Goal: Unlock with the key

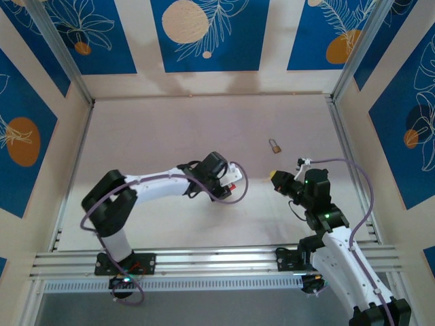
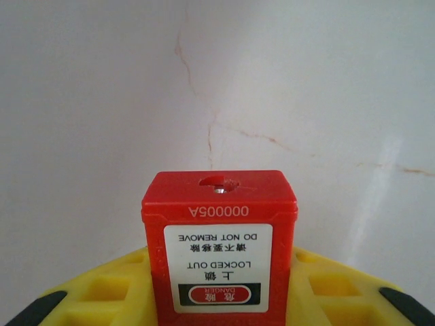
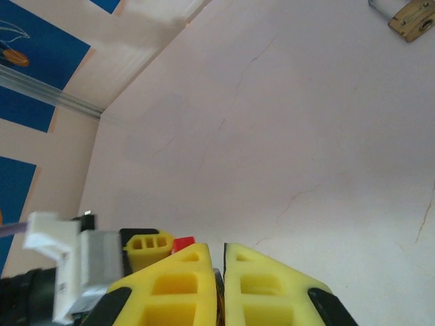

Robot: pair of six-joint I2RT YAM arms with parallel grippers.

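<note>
Yellow fingers [image 2: 102, 292] of the left hand [image 1: 231, 182] sit closest to its wrist camera, clamped on either side of a red padlock [image 2: 219, 244]. Under them, the pale tabletop [image 1: 170, 129] is veined with fine cracks. The left arm [image 1: 156, 183] and the right arm [image 1: 340, 238] lean in toward each other over its middle.

From where I stand, what matters is the line between the two hands. The padlock's long axis runs out along the left hand's reach. Its keyhole [image 2: 216, 182] is on the end face, pointing away from that wrist and toward the right hand [image 3: 219, 252]. That hand is near the lock, off to its right and not touching it, with its pads nearly closed on something thin. I'd say it is the one placed to do the inserting, and it would have to come in along that axis.

A brass padlock [image 1: 274, 145] lies apart, farther back on the tabletop. The key itself I can't make out properly. A thin dark sliver [image 3: 218, 295] in the seam between the right pads may be it, tiny and greyish.
</note>
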